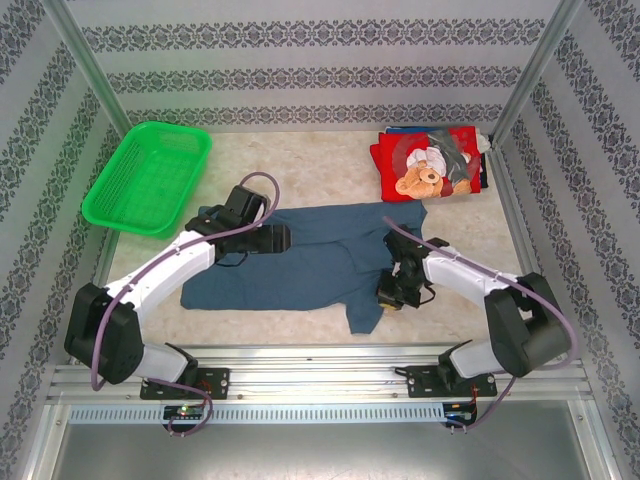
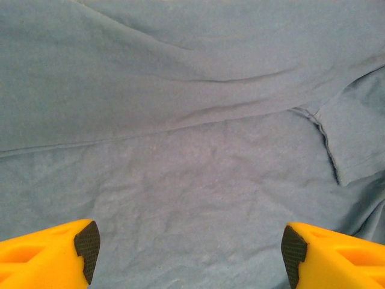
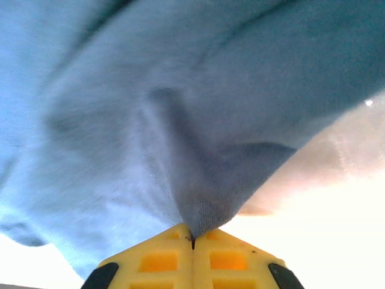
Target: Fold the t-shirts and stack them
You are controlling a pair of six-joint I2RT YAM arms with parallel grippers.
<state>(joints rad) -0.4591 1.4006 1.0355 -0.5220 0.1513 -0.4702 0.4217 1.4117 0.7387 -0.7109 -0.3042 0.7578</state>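
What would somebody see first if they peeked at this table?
Probably the big blue t-shirt spread across the middle of the table, with the right hand pinching a bit of its cloth on the right side. After that, the red teddy-bear shirt folded at the back right, and the bright green basket at the back left.

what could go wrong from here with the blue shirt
The right gripper pinches only a small tip of the blue shirt, so the cloth may slip out when lifted. The left gripper hangs open above the shirt, so a one-sided pull could drag and bunch it.
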